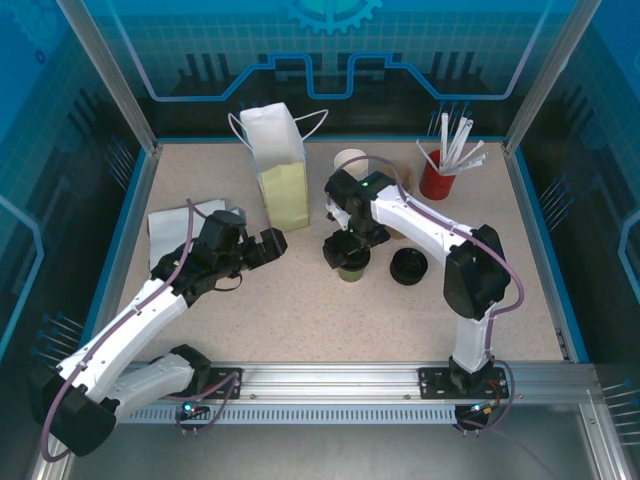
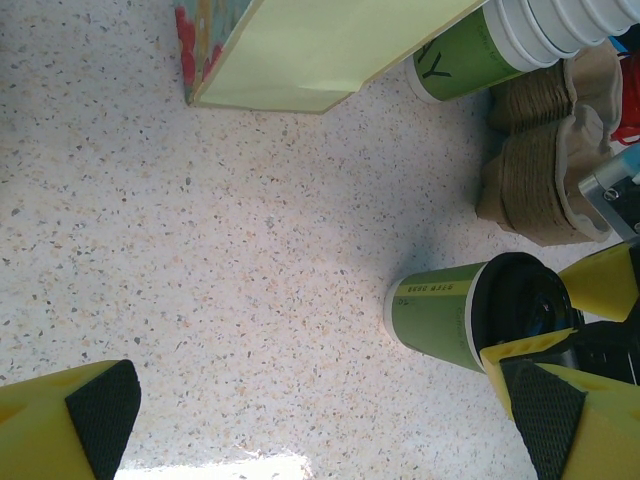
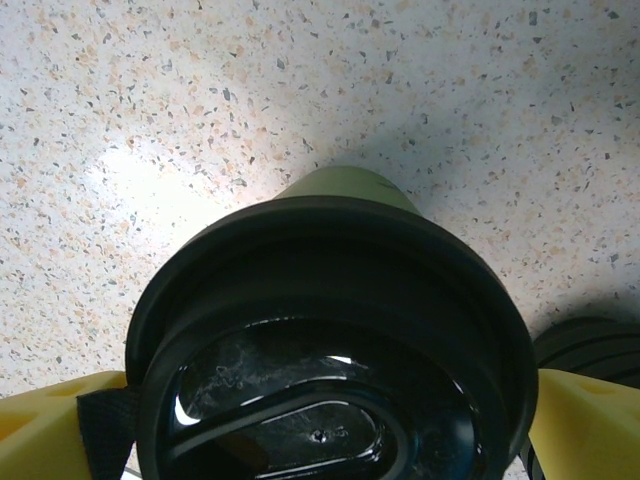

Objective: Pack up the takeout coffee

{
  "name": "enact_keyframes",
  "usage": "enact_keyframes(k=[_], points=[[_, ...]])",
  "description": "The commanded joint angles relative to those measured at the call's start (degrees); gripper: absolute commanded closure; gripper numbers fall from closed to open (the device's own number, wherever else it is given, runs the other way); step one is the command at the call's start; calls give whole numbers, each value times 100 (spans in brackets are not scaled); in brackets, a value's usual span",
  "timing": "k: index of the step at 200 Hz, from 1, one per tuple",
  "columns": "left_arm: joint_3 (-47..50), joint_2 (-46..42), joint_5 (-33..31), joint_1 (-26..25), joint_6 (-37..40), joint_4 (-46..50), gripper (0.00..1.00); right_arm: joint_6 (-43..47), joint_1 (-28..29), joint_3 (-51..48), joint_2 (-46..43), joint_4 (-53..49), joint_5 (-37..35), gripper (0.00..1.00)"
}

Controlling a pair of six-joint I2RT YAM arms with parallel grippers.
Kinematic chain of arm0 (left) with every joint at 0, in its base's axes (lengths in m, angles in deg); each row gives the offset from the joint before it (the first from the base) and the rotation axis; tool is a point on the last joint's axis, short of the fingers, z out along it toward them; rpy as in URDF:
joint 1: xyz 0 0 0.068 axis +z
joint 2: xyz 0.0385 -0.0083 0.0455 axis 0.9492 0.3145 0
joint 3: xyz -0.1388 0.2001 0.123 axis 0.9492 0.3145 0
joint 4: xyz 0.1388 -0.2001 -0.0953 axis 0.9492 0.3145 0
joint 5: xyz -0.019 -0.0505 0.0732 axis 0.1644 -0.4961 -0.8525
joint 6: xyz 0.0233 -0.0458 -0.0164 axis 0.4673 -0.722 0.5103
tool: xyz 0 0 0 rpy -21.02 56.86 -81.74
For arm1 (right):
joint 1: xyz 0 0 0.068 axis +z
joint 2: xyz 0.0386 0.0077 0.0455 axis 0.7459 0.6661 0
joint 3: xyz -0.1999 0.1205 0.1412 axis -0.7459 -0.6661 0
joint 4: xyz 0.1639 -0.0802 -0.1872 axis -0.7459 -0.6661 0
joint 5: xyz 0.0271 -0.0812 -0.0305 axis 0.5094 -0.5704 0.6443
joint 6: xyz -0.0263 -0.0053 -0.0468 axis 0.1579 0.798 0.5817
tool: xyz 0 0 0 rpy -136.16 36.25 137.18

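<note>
The takeout coffee is an olive-green paper cup with a black lid, standing upright mid-table. My right gripper hangs directly over it, open, with a yellow finger on either side of the lid. The left wrist view shows the cup from the side with those fingers flanking its top. My left gripper is open and empty, left of the cup by the foot of the paper bag; only bare tabletop lies between its fingers.
The pale green and white bag stands upright at the back centre. Behind the cup are a stack of lidless cups and brown cardboard carriers. A stack of black lids sits right of it, a red straw holder far right.
</note>
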Motion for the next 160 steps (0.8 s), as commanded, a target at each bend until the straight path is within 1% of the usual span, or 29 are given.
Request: enact_keyframes(k=[1,84,116,138,160], points=[[71,7,-61,51,42,80,1,79,98,107,143,-154,-17,0],[62,11,-48,51,81,106,1,120,181,27,355,-169,-149,0],[26,7,-43,55,216,154,1,146,204,18,399,-223,-211,0],[17,-22,-59,57,328,174,1,164,216,-4,419,-265,-259,2],[14,-55,-78,60,360,185,1,172,215,-25,386,-291,-299,6]])
